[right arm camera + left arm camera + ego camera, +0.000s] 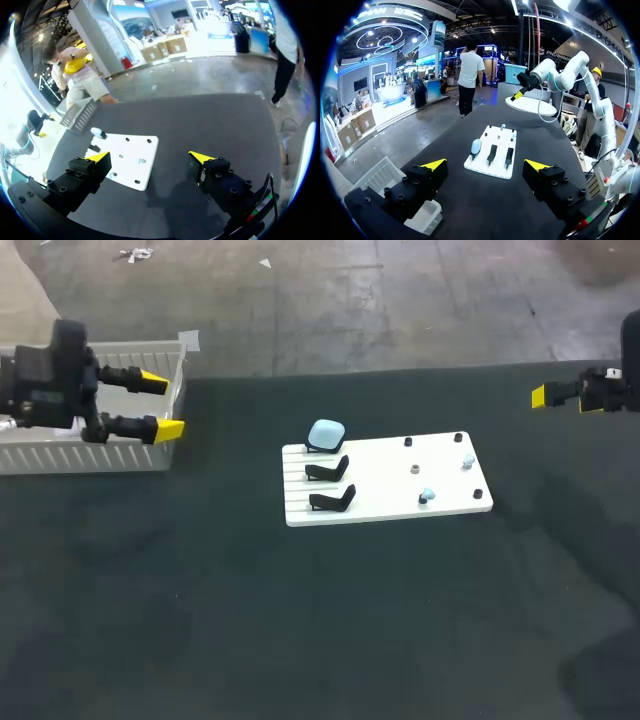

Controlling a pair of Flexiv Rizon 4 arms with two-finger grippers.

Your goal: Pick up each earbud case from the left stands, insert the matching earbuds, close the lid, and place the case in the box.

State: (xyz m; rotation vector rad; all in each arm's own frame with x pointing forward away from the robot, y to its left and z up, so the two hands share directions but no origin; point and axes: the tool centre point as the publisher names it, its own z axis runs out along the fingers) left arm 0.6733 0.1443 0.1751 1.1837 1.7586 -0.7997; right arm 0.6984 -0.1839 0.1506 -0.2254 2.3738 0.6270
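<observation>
A light blue earbud case (326, 434) sits shut on the far stand of the white board (385, 510). Two black stands (328, 470) nearer me are empty. Small pale blue earbuds (467, 460) lie on the board's right half. My left gripper (160, 404) hangs open over the white box (90, 455) at the table's left. My right gripper (560, 396) stands open at the far right, well off the board. The left wrist view has its gripper (486, 165) empty, with the case (475, 146) ahead. In the right wrist view the gripper (150, 157) is empty too, and the case (97, 132) shows beyond the board (132, 165).
Black pegs (408, 441) stand at the corners of the board's right half, with a small grey piece (414, 469) between them. The slatted white box (380, 175) lies under and beside my left gripper. Dark cloth (300, 620) covers the table.
</observation>
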